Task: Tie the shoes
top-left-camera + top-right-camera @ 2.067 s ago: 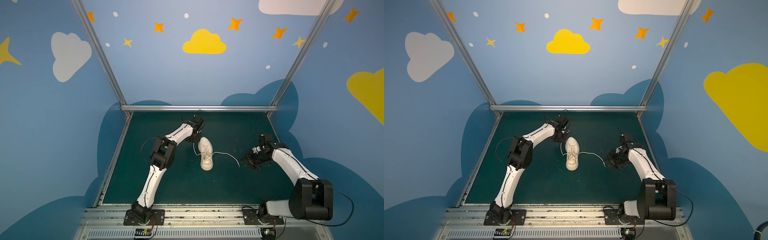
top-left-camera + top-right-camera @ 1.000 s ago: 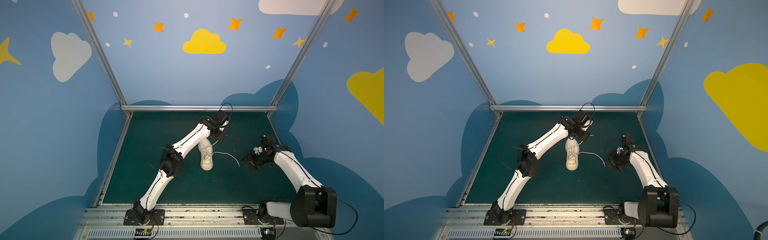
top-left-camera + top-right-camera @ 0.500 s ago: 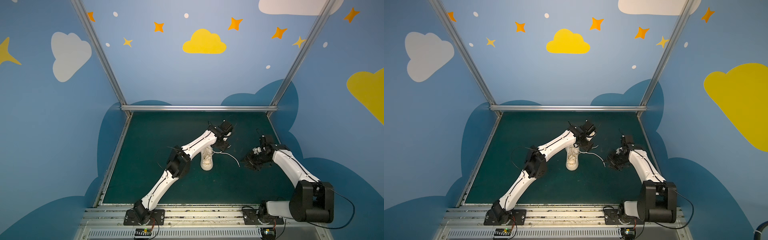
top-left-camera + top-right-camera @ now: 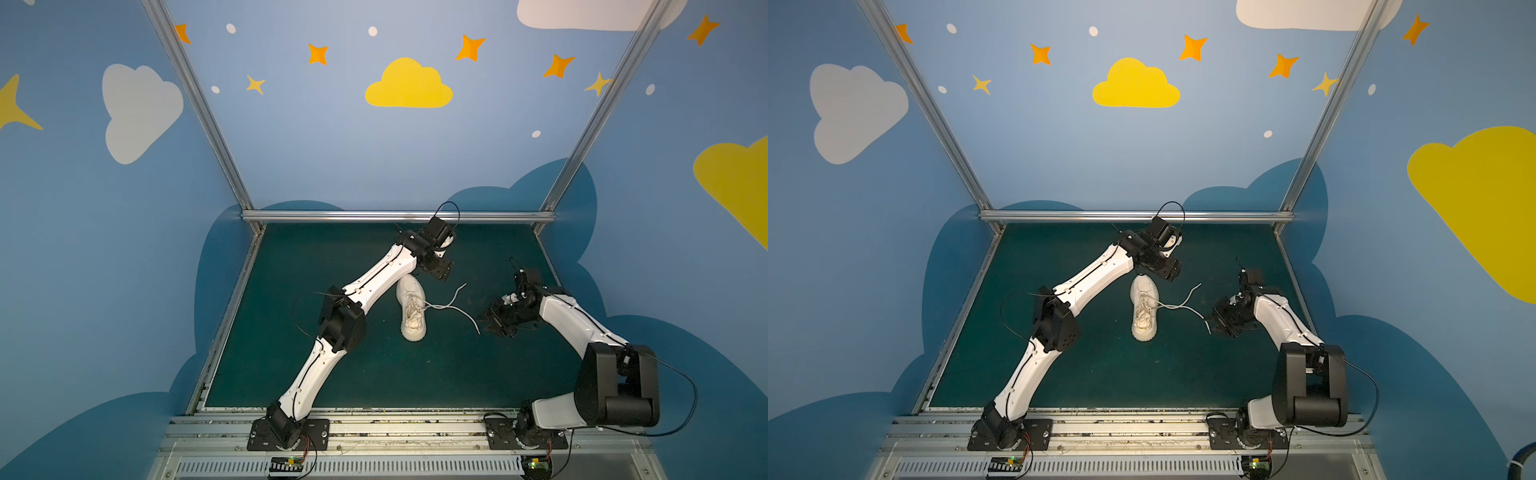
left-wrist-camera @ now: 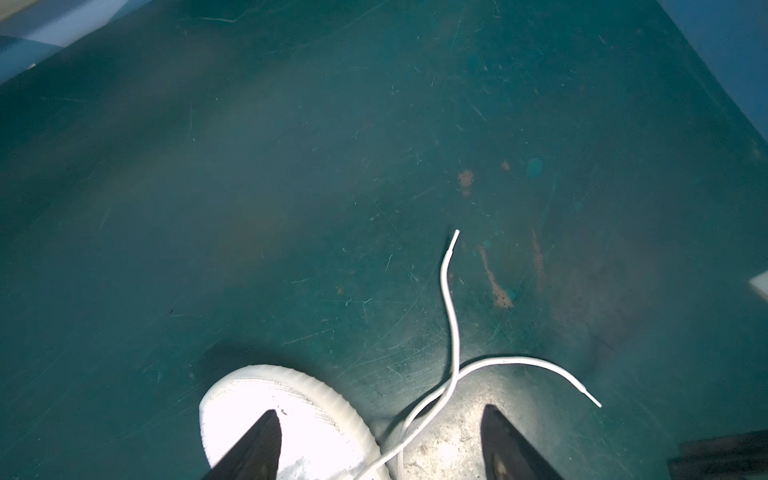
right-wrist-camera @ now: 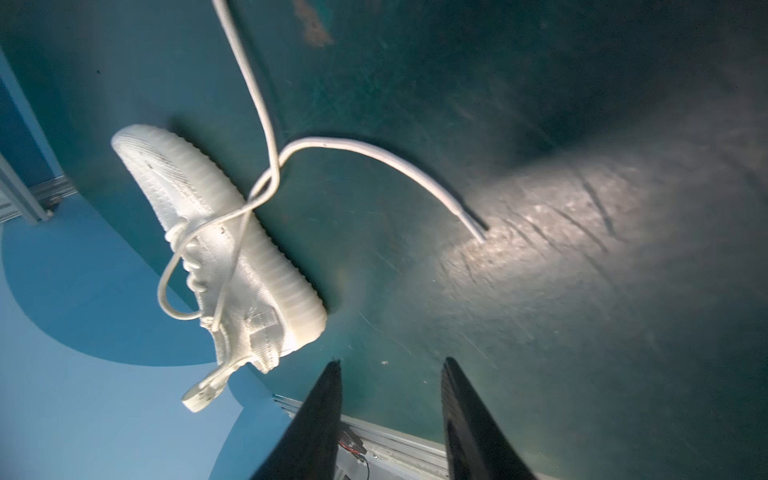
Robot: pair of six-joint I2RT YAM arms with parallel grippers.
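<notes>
Left gripper [image 5: 379,409] opened wide, lace [image 5: 451,316] dropped | right gripper [image 6: 390,360] half-open, empty | heel tab [image 6: 203,392]: right wrist view only

Both top views are taken from high on the near side, angled down toward the back wall [image 4: 332,166]; the whole green mat [image 4: 457,374] is covered. The left wrist view is held close over the sneaker [image 5: 316,424] toe. The right wrist view is set low, facing its side. The sneaker is shared by all four.
</notes>
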